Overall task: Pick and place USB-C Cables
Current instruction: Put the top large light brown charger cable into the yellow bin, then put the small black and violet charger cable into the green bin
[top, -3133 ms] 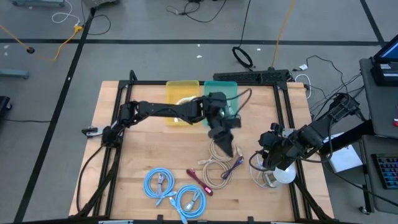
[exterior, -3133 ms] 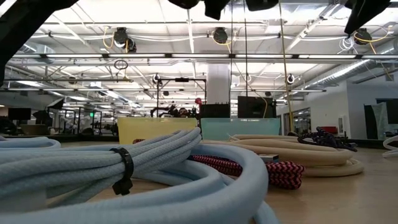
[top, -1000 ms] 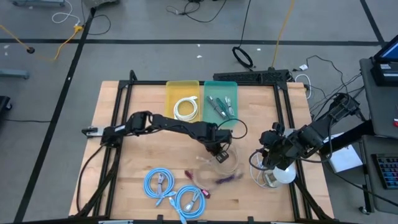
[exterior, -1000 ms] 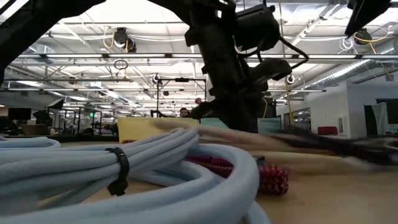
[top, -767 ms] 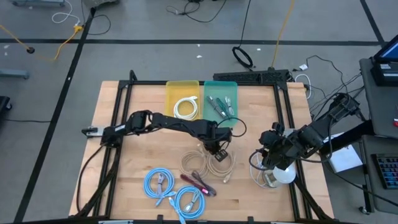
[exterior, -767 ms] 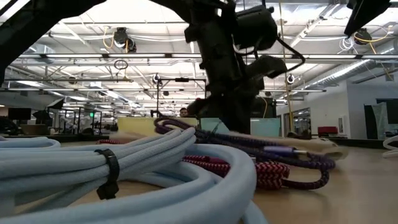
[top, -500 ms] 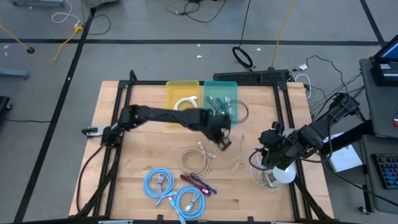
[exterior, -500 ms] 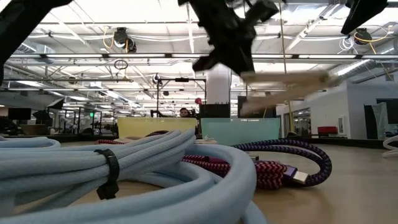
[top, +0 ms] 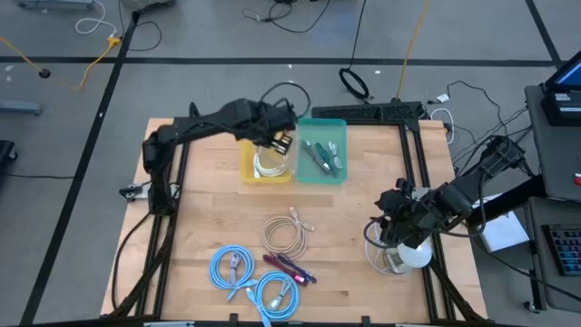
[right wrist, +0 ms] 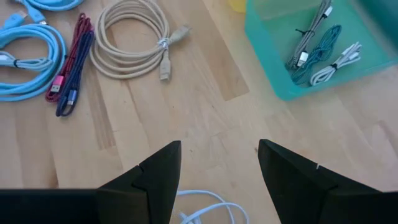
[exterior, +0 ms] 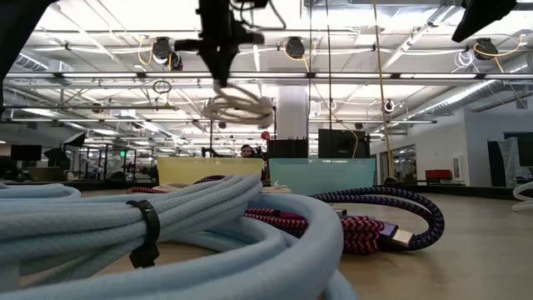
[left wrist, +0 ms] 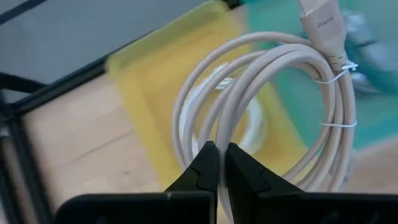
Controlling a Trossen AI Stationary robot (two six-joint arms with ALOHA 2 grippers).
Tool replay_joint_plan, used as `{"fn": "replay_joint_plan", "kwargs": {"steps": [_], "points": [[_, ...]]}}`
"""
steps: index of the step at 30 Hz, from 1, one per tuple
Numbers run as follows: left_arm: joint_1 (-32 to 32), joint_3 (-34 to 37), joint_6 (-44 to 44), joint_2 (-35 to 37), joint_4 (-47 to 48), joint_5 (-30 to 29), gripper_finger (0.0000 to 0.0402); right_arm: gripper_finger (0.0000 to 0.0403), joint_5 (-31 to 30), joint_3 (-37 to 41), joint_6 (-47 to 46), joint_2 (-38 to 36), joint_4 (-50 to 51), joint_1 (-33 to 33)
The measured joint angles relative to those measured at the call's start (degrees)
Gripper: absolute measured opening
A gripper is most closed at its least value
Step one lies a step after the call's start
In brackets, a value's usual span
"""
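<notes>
My left gripper point(top: 278, 136) is raised high over the yellow bin point(top: 250, 168) at the table's far side, shut on a beige USB-C cable coil point(left wrist: 280, 118) that also shows in the low view point(exterior: 242, 107). A white coil point(top: 268, 162) lies in the yellow bin. Several cables point(top: 322, 154) lie in the teal bin point(top: 309, 173). On the table lie another beige coil point(top: 286, 234), two light blue coils point(top: 234, 268) point(top: 277, 292), and maroon and purple cables point(top: 289, 268). My right gripper point(right wrist: 217, 180) waits open at the right. My left gripper pinches a few strands of the beige coil's ring point(left wrist: 219, 134) between its two shut fingers, opposite the end with the plug point(left wrist: 318, 22). The fingers lie across the strands. The coil is lifted clear, hanging in the air above the yellow bin.
A clear-white cord with a round white bulb point(top: 407, 257) lies under my right arm near the table's right edge. Black frame rails point(top: 172, 182) run along the table's sides. Bare wood lies between the bins and the coils near the front.
My left gripper has shut on one beige coil at the table's middle, lifted it clear and carried it up, toward the far edge and left, to above the yellow bin. The purple cable was dragged along and now lies beside the maroon one. The other beige coil stayed down.
</notes>
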State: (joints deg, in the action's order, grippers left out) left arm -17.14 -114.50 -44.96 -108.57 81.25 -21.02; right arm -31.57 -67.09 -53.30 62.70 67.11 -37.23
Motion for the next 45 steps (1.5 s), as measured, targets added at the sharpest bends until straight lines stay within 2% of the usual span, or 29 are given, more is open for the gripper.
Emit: {"fn": "replay_joint_plan", "kwargs": {"steps": [5,9,18,25,28,33,40,42,45], "points": [[-4.2,4.4,3.7,-0.1,-1.7,1.6,0.001,0.021,-0.2,0.0,0.0,0.0,-1.1,0.0],[-6.9,10.6,5.6,-0.1,-3.4,3.4,0.001,0.021,-0.2,0.0,0.0,0.0,-2.0,0.0],[-10.2,26.2,7.1,-0.1,-15.6,8.8,0.001,0.021,-0.2,0.0,0.0,0.0,-2.6,0.0],[-10.3,27.5,9.9,-0.1,-24.1,10.5,0.001,0.021,-0.7,0.0,0.1,0.0,-3.5,0.0],[-10.6,27.5,9.9,-0.1,-24.3,11.9,0.0012,0.021,-1.4,0.0,0.0,0.0,-3.9,0.0],[-10.6,27.5,10.8,-0.1,-21.6,10.4,0.005,0.021,-1.4,0.0,0.0,0.0,-3.9,0.0],[-11.1,27.3,12.3,1.8,-18.4,9.2,0.0135,0.021,-1.6,0.0,0.0,0.0,-3.9,0.0],[-11.6,27.3,11.8,2.8,-18.2,11.6,0.0162,0.021,-1.6,0.0,0.2,0.0,-3.9,0.1],[-11.8,27.3,13.6,5.5,-19.4,20.4,0.0193,0.021,-1.6,0.0,0.4,0.0,-3.9,0.7]]}}
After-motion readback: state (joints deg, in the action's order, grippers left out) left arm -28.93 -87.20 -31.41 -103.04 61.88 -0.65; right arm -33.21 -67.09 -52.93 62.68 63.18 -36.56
